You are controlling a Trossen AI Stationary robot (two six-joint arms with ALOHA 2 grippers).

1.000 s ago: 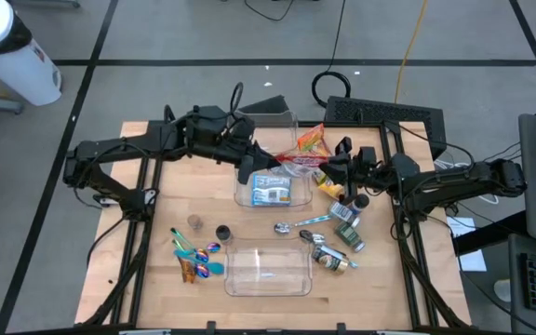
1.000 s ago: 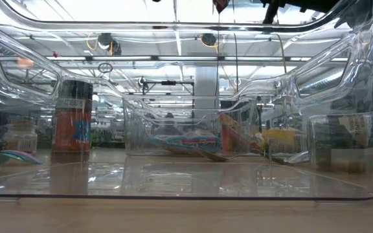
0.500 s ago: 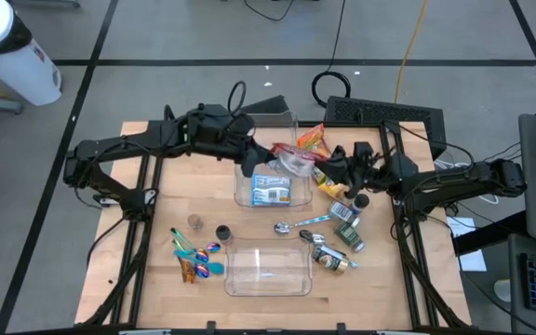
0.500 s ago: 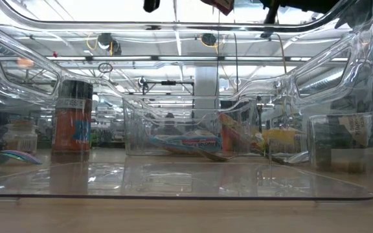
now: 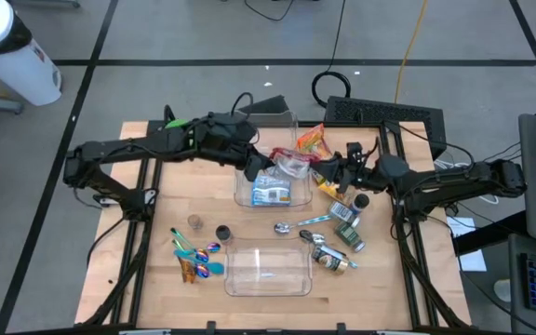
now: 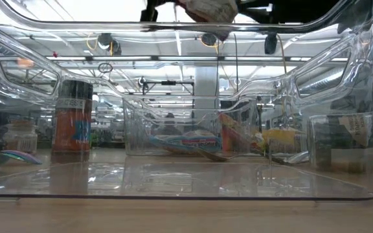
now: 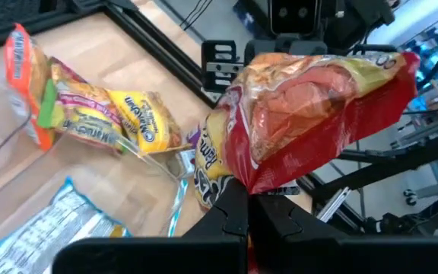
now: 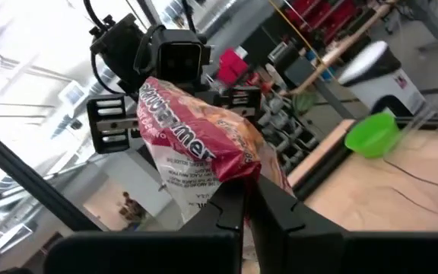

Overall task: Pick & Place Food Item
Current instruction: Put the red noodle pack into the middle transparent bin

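A red snack bag (image 5: 294,166) hangs in the air over the far clear container (image 5: 249,191), held between my two grippers. My left gripper (image 5: 266,160) is shut on the bag's left end and my right gripper (image 5: 328,170) on its right end. The left wrist view shows the bag (image 7: 310,106) puffed up past my shut fingers (image 7: 248,199). In the right wrist view the bag (image 8: 204,144) rises beyond the shut gripper (image 8: 245,194). The low view catches the bag (image 6: 206,9) at the very top. A blue and white packet (image 5: 271,192) lies in the far container. My left gripper pinches the bag's end seam (image 7: 243,181) between its two fingers, coming from the table's left and slanting slightly down. The bag is lifted clear and stretches away from the fingers toward the other arm. My right gripper pinches the opposite end of the bag (image 8: 240,176) between its two fingers, coming roughly level from the table's right. The bag is clear of the table and of the container below.
An orange and yellow noodle packet (image 5: 312,140) leans on the far container's right wall. A second clear container (image 5: 268,270) stands near the front edge. Spoons (image 5: 198,258), small jars (image 5: 223,233) and bottles (image 5: 347,223) lie around it.
Both grippers have sunk a little with the bag, the left more. The right gripper has rolled about its own axis, and the bag has turned over between the grippers, showing a paler side from above. In the low view the bag has dropped into sight at the top.
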